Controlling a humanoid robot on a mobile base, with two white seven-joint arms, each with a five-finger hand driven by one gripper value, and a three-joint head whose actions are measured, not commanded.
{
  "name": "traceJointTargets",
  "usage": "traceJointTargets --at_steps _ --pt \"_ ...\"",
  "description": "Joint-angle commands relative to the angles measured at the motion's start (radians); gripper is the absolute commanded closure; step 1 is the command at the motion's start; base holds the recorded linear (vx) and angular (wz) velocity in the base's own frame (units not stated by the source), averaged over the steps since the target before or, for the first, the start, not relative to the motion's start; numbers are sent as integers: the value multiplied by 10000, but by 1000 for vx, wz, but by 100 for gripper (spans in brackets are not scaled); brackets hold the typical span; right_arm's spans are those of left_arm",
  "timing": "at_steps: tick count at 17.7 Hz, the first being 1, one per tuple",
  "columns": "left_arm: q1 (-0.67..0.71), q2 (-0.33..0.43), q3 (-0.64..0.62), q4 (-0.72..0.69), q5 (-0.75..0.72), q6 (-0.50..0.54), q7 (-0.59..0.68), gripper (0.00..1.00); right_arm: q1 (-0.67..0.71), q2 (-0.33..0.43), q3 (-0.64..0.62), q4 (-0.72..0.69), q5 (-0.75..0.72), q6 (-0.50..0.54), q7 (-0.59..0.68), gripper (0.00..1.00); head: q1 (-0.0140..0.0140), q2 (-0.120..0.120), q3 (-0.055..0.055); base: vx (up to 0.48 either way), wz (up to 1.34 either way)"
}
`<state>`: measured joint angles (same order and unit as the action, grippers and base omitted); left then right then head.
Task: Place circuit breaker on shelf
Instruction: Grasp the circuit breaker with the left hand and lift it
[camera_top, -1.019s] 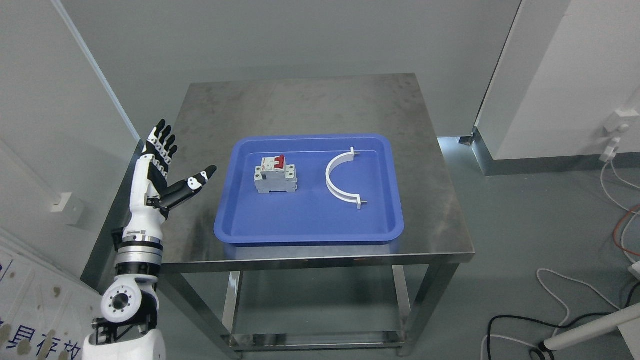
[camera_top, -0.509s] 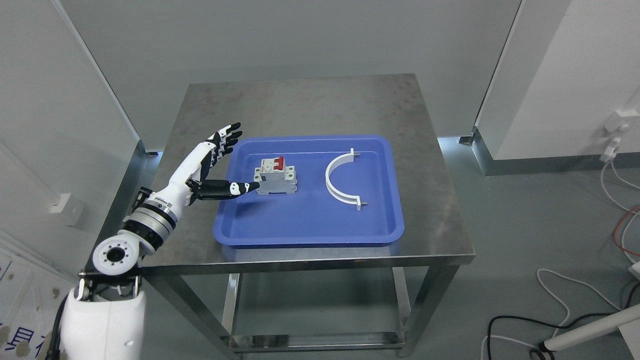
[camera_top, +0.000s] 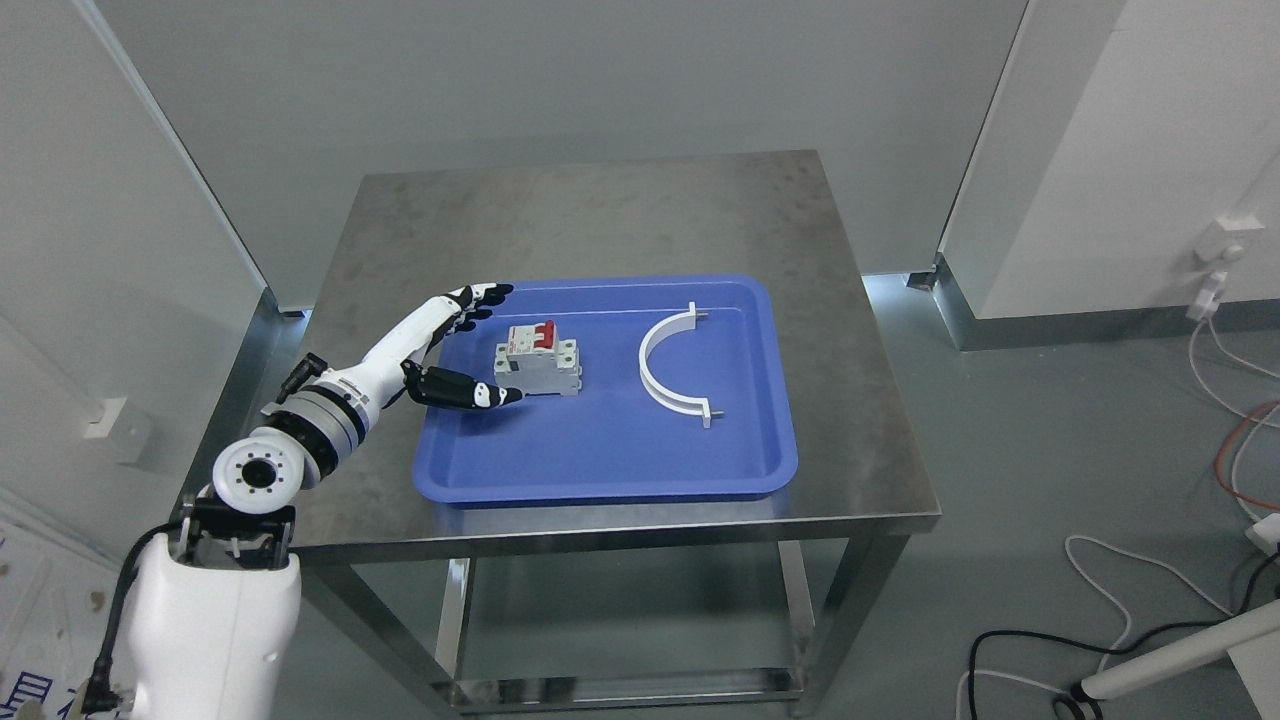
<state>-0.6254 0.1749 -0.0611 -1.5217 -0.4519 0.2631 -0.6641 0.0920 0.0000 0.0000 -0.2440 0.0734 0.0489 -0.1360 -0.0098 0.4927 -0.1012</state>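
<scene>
A grey circuit breaker (camera_top: 539, 361) with red switches stands in the left half of a blue tray (camera_top: 600, 470) on a steel table. My left hand (camera_top: 485, 345) reaches in from the left and is open. Its thumb lies by the breaker's near lower corner, and its fingers (camera_top: 478, 297) are spread behind the breaker's left side. The fingers bracket the breaker without closing on it. The right arm is out of the picture.
A white curved bracket (camera_top: 667, 366) lies in the tray to the right of the breaker. The steel table (camera_top: 600, 215) has bare surface behind the tray. Cables (camera_top: 1150, 610) trail on the floor at the right. White walls stand on both sides.
My left hand has swung from upright at the table's left edge down into the tray, next to the breaker. The camera has shifted a little, moving the whole scene left.
</scene>
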Motion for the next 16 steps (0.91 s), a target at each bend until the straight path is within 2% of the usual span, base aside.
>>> traceJointTargets --at_steps 1,4,5,8,10,12,14,16 --pt "-66 -137 -539 582 -1032 -23 45 23 0 -175 199 0 3 309 10 0 0 0 0 16 -33" --pt "-36 -261 -478 675 -1110 -115 45 34 0 -175 199 0 3 309 -6 0 0 0 0 22 -35" --pt "-21 -291 -402 675 -1110 -221 45 41 0 -175 199 0 3 294 -6 0 0 0 0 24 -33" --pt "25 -444 179 675 -1095 -1063 -1 69 0 -175 199 0 2 309 -6 0 0 0 0 21 -47" --pt "72 -872 914 675 -1034 -1722 -47 85 0 -175 199 0 3 309 10 0 0 0 0 14 -33" --pt "-35 -1574 1605 614 -972 -1832 -62 86 0 -175 199 0 2 309 -6 0 0 0 0 17 -15" --pt "-478 -1574 2542 309 -348 -1955 105 85 0 -175 199 0 3 309 10 0 0 0 0 23 -29" --pt "-496 -1574 3154 -45 1154 -1971 869 85 0 -175 199 0 3 309 -6 0 0 0 0 28 -53"
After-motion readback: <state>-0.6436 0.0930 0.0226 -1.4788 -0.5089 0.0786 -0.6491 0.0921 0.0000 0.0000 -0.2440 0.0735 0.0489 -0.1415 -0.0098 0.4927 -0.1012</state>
